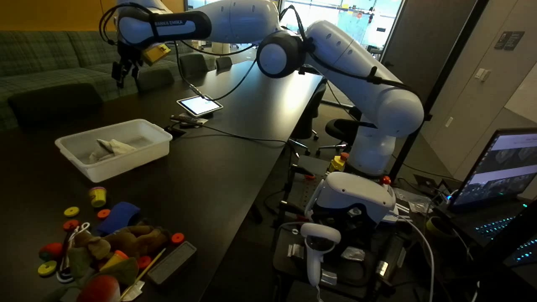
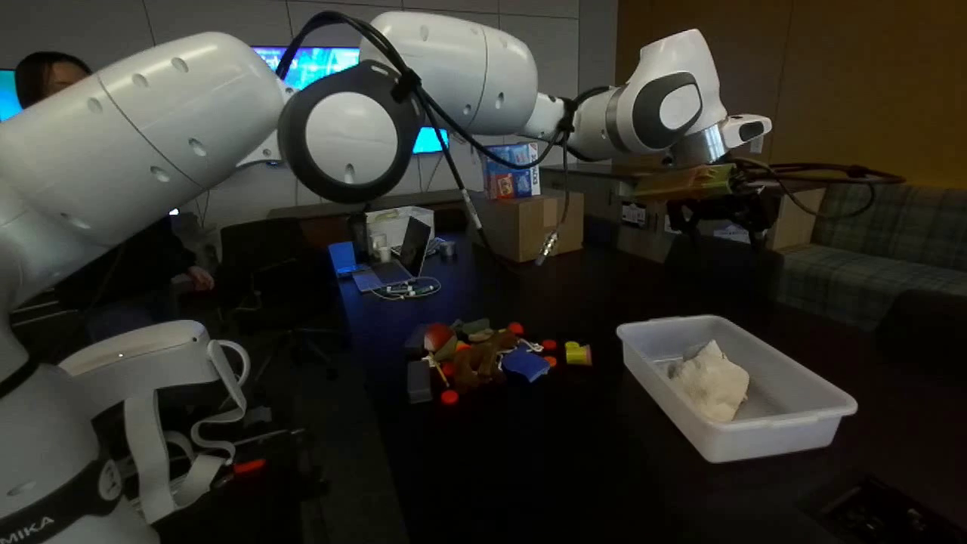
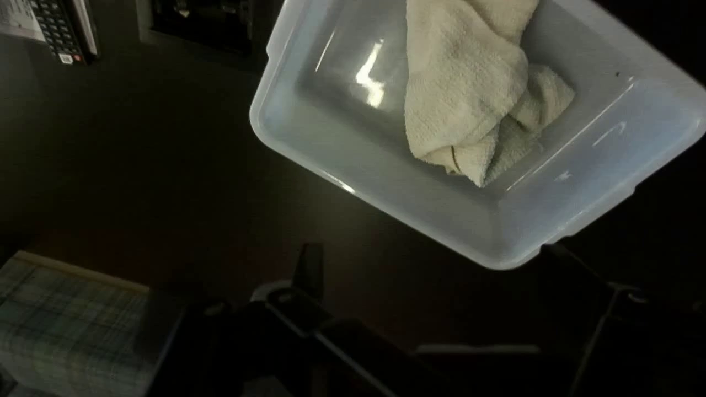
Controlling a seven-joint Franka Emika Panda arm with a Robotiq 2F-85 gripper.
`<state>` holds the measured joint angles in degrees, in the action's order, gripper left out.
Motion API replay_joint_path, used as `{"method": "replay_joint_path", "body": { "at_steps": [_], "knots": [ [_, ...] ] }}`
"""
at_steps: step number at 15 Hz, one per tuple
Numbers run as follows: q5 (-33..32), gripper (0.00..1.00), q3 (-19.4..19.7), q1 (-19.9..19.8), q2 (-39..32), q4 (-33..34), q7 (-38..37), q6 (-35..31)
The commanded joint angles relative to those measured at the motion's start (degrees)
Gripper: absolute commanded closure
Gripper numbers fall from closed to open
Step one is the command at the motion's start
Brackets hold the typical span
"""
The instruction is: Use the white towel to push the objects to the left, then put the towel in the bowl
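The white towel (image 1: pixel 114 147) lies crumpled inside a white plastic bin (image 1: pixel 130 162). Both show in both exterior views, the towel (image 2: pixel 712 383) against one side of the bin (image 2: pixel 786 434). The wrist view shows the towel (image 3: pixel 463 82) on the bin's floor (image 3: pixel 342 124). The pushed objects form a pile on the dark table beside the bin: a brown plush (image 1: pixel 136 240), a blue cloth (image 1: pixel 118 217), a grey eraser (image 1: pixel 172 263) and a yellow tub (image 1: pixel 97 196). My gripper (image 1: pixel 126 75) is open and empty, high above the table beyond the bin; its fingers (image 3: pixel 432 250) stand wide apart.
A tablet (image 1: pixel 199 105) and a remote (image 3: pixel 59 27) lie on the table near a cable. Chairs (image 1: pixel 54 102) and a plaid couch (image 2: pixel 891 234) stand along the table. Cardboard boxes (image 2: pixel 521 227) and a laptop (image 2: pixel 412 249) are at the back.
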<state>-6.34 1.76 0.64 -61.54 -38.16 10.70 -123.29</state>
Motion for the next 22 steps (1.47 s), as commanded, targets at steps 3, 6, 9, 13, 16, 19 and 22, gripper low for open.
{"method": "replay_joint_path", "body": {
  "at_steps": [3,6,9,13,16,19,22],
  "knots": [
    [1.3,0.0,-1.7,-2.1,12.4,-17.6,3.7,6.3],
    [1.6,0.0,-1.7,-3.1,17.1,-25.4,3.6,8.2],
    [2.2,0.0,-1.8,-4.8,21.5,-33.2,3.5,8.3],
    [3.4,0.0,-1.5,-7.6,27.4,-44.2,4.9,6.3],
    [4.5,0.0,-1.5,-10.2,31.7,-52.4,8.1,3.1],
    [5.8,0.0,-1.2,-13.0,35.8,-61.1,12.4,-3.9],
    [8.5,0.0,-1.3,-16.4,39.7,-70.1,18.0,-12.1]
  ]
}}
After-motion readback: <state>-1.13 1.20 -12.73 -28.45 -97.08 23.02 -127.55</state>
